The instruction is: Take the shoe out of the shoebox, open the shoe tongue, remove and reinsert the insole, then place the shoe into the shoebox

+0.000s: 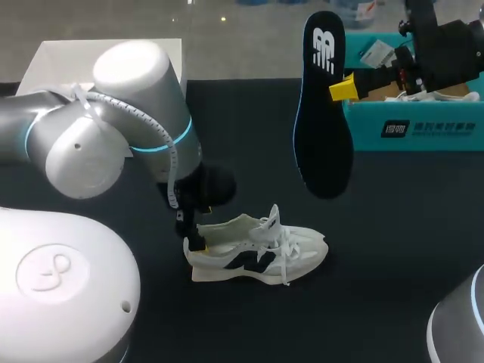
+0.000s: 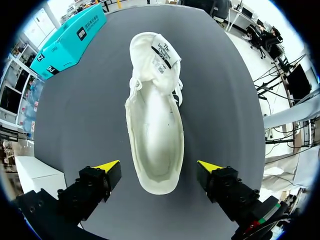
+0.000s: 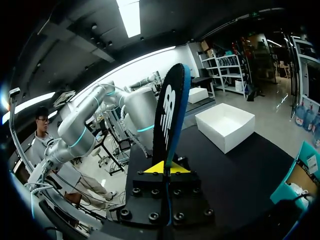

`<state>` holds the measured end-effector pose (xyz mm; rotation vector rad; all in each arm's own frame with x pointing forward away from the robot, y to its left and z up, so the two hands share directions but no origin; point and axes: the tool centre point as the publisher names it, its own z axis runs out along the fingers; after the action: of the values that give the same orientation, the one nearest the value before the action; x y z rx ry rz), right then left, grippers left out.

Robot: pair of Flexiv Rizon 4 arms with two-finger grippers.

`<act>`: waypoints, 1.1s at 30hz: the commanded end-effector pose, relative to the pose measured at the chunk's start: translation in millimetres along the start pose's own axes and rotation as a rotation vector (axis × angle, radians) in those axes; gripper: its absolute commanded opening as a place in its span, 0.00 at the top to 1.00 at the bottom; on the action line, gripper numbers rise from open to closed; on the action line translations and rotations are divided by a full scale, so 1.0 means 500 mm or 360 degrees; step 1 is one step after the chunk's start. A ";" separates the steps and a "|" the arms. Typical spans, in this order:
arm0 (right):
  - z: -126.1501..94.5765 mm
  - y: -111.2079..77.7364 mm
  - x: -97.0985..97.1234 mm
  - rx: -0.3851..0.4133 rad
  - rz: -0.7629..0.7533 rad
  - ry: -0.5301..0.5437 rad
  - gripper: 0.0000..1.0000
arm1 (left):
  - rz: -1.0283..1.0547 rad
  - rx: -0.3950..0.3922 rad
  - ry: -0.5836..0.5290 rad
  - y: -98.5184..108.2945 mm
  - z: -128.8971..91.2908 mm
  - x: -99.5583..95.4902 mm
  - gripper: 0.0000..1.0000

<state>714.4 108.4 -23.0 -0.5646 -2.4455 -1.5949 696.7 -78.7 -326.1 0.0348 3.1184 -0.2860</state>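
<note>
The insole [image 1: 324, 113] hangs clamped in the right tool [image 3: 164, 169], raised near the shoe [image 1: 257, 253], which stands tongue open on the dark tabletop [image 1: 393, 227]. The left tool [image 2: 159, 167] is wide open astride its heel. Reinsertion seems next: toe-first, aligned with the opening. The shoebox [image 1: 423, 125] sits behind.

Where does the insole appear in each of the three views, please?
Head view: the insole hangs upright, right of centre and near the top, pinched by the right hand.
Left wrist view: not in it.
Right wrist view: the insole stands edge-on between the fingers of the right hand.
Shared landmark: the teal shoebox shows in all three views.
</note>
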 end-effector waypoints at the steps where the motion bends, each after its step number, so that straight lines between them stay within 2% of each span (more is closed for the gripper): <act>1: 0.005 0.002 -0.003 0.0004 0.0002 0.0000 1.00 | 0.0003 0.0008 -0.0003 0.005 -0.003 0.006 0.00; 30: 0.005 0.002 -0.003 0.0004 0.0002 0.0000 1.00 | 0.0003 0.0008 -0.0003 0.005 -0.003 0.006 0.00; 33: 0.005 0.002 -0.003 0.0004 0.0002 0.0000 1.00 | 0.0019 0.0008 -0.0011 -0.012 -0.004 -0.013 0.00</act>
<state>714.4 108.4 -23.0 -0.5647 -2.4455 -1.5949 698.5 -79.3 -323.7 0.0479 3.1036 -0.3004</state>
